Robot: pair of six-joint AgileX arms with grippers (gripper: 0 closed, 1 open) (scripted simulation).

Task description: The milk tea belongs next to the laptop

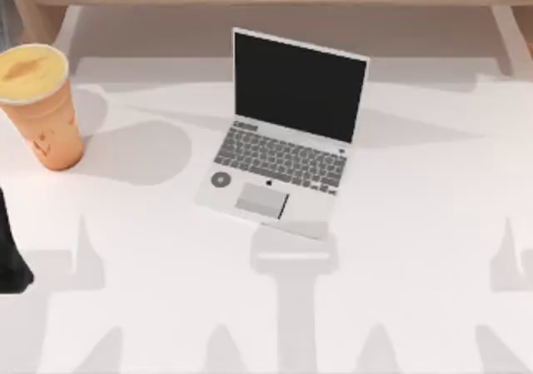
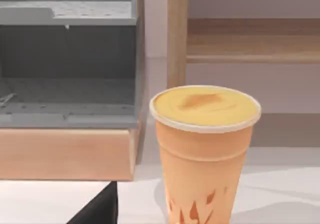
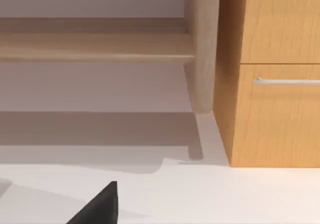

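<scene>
The milk tea [image 1: 37, 103] stands upright on the white bench [image 1: 400, 291], at about ten o'clock in the top view, close to the bench's left edge and well apart from the laptop [image 1: 283, 141]. The laptop sits open near the centre towards twelve o'clock, its black screen raised and its keyboard facing six o'clock. The task is, in my judgement, not yet begun: the cup has to travel rightward to a spot beside the laptop.

The risks, as I judge them:
- The cup is tall, tapered and narrow at the base, so a grip taken too high or a sideways nudge could tip it and spill the creamy top.
- Its place by the left edge leaves little margin; a push towards nine o'clock could send it off the bench.
- A careless set-down could knock the cup against the raised screen or the keyboard.

My left tool [image 2: 97, 209] shows as a dark shape in the left wrist view, short of the cup and not touching it; a dark part of the left arm appears at eight o'clock in the top view. I cannot tell how far it is open, and it holds nothing that I can see.

My right tool [image 3: 97, 206] is a similar dark shape over bare bench, apparently parked; its opening is likewise unreadable.
</scene>
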